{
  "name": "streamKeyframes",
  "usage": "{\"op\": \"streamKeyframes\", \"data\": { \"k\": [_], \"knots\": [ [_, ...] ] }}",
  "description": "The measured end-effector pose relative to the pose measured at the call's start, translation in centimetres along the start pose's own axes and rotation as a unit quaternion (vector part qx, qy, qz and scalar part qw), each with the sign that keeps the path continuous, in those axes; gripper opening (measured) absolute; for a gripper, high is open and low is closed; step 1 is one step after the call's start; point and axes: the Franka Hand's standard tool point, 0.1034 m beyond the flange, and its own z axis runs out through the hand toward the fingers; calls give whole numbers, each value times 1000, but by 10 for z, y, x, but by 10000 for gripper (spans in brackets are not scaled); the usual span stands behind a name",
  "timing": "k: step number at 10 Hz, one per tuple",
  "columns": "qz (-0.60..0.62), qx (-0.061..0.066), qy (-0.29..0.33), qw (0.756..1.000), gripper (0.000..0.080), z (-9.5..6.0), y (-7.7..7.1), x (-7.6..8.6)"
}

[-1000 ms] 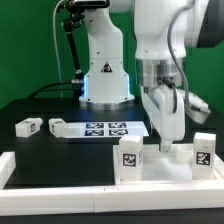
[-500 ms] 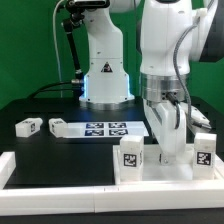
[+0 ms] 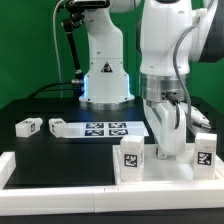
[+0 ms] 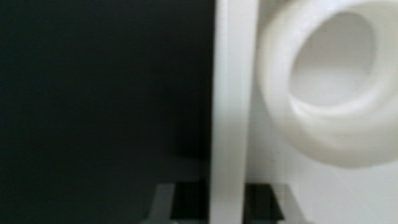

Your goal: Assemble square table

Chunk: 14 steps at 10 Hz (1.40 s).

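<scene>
The white square slab [image 3: 160, 170] lies at the front on the exterior view's right, with two tagged legs [image 3: 130, 158] [image 3: 203, 150] standing on it. My gripper [image 3: 168, 150] points straight down between them onto the slab. In the wrist view the slab's raised rim [image 4: 231, 90] runs between my fingertips, and a round socket [image 4: 347, 80] shows beside it. My gripper [image 4: 228, 205] is shut on the rim, with the dark fingers [image 4: 187, 203] against both sides. Two loose tagged legs [image 3: 28, 126] [image 3: 58, 125] lie on the black table at the exterior view's left.
The marker board [image 3: 105, 129] lies flat behind the slab, in front of the robot base [image 3: 105, 75]. A long white border rail [image 3: 60, 190] runs along the front edge and up the exterior view's left side.
The arm came down and straightened over the slab between one second and half a second ago. Since then it has held still. The slab and the legs have not moved.
</scene>
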Motion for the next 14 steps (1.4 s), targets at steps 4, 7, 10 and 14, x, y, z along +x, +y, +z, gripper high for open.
{"op": "streamKeyframes", "data": {
  "k": [4,7,10,14],
  "knots": [
    [0,0,0,1000,68,0,0,0],
    [0,0,0,1000,68,0,0,0],
    [-43,31,13,999,68,0,4,14],
    [-171,52,42,983,64,2,20,57]
  ]
}}
